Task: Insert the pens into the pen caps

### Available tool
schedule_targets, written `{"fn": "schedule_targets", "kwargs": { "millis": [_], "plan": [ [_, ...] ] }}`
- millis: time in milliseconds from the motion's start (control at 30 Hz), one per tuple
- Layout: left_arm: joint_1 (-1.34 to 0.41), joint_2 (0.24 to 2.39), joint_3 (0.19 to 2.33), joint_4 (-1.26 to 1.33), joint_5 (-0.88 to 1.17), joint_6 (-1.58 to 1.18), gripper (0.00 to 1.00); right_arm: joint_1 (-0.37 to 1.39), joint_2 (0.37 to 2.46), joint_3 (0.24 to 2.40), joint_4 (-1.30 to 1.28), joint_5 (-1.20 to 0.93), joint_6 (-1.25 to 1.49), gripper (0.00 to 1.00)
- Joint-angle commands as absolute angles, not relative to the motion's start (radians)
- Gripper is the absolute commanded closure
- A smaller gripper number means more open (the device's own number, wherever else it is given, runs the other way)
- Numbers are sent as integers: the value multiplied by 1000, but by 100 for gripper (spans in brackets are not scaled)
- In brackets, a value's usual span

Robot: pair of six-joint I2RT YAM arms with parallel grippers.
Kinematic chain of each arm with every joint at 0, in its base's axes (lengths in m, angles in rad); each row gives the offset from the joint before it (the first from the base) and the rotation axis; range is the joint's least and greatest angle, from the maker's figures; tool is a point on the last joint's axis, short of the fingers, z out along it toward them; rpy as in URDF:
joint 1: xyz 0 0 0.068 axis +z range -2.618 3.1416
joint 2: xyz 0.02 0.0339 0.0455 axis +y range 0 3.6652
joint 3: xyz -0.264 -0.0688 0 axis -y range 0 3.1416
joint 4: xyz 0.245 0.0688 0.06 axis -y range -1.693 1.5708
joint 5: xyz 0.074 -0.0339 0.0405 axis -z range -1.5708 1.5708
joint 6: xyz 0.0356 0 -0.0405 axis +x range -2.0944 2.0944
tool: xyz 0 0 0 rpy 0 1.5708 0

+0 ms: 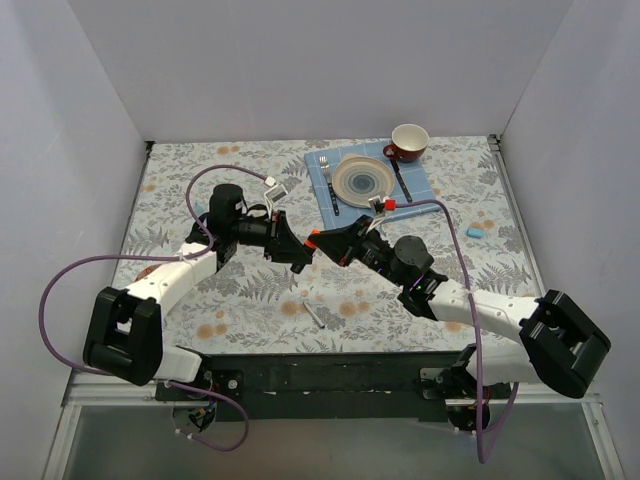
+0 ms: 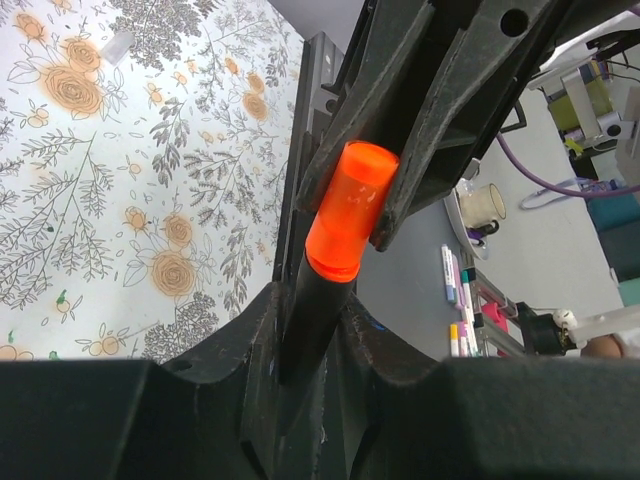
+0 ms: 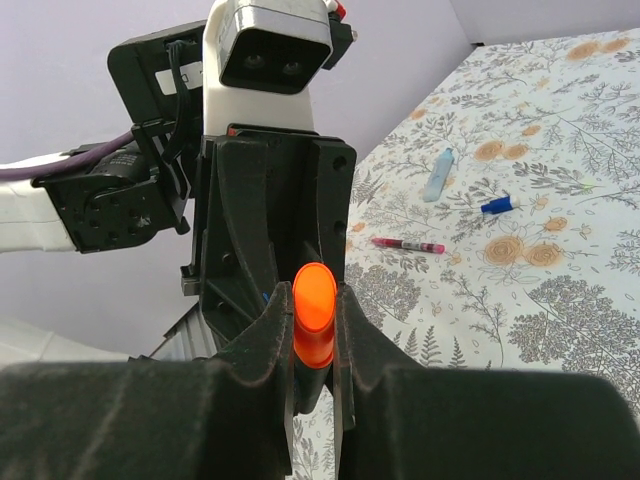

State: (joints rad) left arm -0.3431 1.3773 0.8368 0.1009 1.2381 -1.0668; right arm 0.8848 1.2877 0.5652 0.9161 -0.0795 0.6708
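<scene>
left fingers clenched on black marker | right fingers clenched on orange cap | cap sits over the marker's tip, the pair held in the air above the worktop's centre | white-grey pen lies loose toward the near edge
</scene>
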Motion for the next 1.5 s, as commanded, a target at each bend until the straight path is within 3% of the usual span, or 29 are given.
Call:
{"fn": "schedule_targets", "kwargs": {
  "millis": [0, 267, 467, 600, 833, 1133, 1467],
  "plan": [
    [-314, 1321, 1026, 425, 896, -1138, 100, 1126, 1376, 488, 551, -792, 721, 99],
    [-316, 1267, 940, 457, 972, -1183, 100, 999, 1253, 629, 462, -620, 739, 98],
    [-316, 1184, 832, 485, 1011, -1224, 100, 901, 1218, 934, 264, -491, 595, 76],
    [-316, 1147, 801, 463, 1025, -1224, 100, 859, 1235, 1055, 255, -497, 568, 46],
    [-316, 1083, 766, 480, 994, -1258, 100, 839, 1152, 1072, 235, -465, 483, 24],
    [-316, 1028, 716, 675, 965, -1454, 100, 841, 1031, 859, 357, -471, 509, 18],
    [-316, 977, 666, 796, 877, -1588, 100, 842, 1144, 885, 524, -554, 597, 32]
  ]
}}
